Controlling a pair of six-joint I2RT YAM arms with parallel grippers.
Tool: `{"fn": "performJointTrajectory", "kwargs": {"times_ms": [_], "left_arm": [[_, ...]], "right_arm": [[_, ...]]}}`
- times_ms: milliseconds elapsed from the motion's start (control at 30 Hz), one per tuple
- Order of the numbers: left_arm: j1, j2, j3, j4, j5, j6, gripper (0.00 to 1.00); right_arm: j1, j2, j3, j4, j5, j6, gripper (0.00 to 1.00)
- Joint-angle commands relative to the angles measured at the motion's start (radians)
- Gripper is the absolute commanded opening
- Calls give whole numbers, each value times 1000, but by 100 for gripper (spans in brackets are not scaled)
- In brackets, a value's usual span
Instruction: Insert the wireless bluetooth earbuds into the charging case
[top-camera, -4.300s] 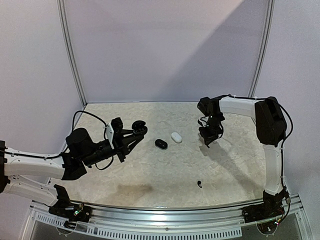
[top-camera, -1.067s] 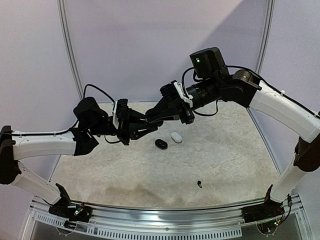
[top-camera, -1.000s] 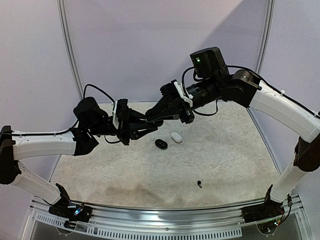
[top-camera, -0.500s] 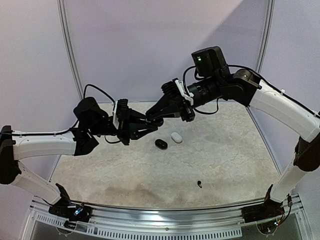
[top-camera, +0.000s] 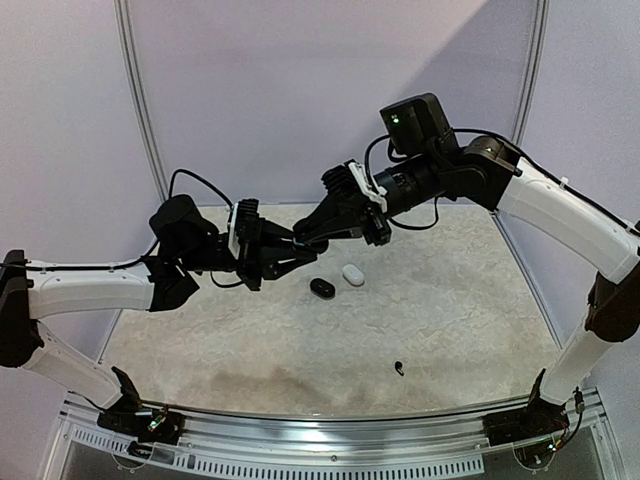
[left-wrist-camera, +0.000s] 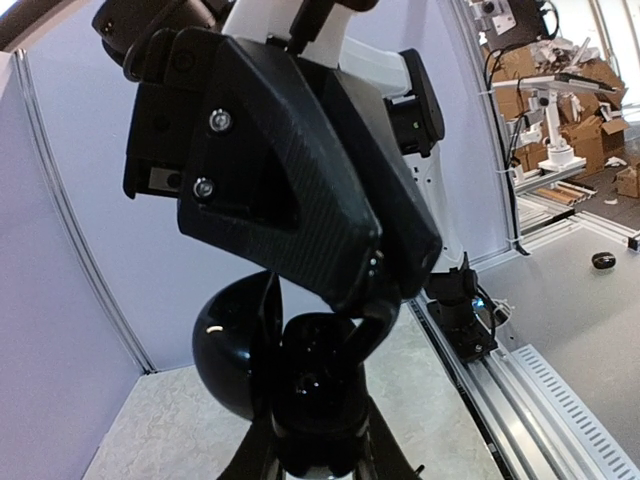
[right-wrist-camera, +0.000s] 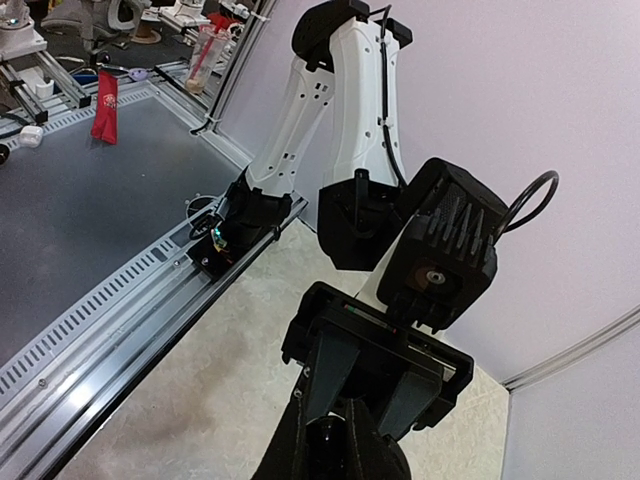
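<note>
Both arms are raised, meeting in mid-air above the bench (top-camera: 450, 320). The left gripper (top-camera: 287, 252) has its jaws clamped on an open black case (left-wrist-camera: 312, 385), with the lid (left-wrist-camera: 232, 350) swung back. The right gripper (top-camera: 310, 238) has narrow jaws, tips down at the case mouth; I cannot tell whether a bud is pinched between them. One black earbud (top-camera: 399, 369) lies alone near the front of the bench. A closed black case (top-camera: 321, 288) and a white case (top-camera: 352, 274) sit just beside each other mid-bench, well apart from the earbud.
</note>
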Motion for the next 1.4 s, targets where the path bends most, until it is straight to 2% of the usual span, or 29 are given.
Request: {"fn": "performJointTrajectory", "kwargs": {"times_ms": [0,433,967,1367], "left_arm": [[-13,10,13,23,8,15,0],[-15,2,-7,47,3,24,0],[-17,-6,-13,74,7,-7,0],[-19,-9,-9,62,1,-25,0]], "right_arm": [[-16,33,20,-48,-17,-19,0],[-49,56,21,-55,-41,7,0],[-78,96,19,-66,-74,42,11],[-90,106,20,-49,-38,71,18]]}}
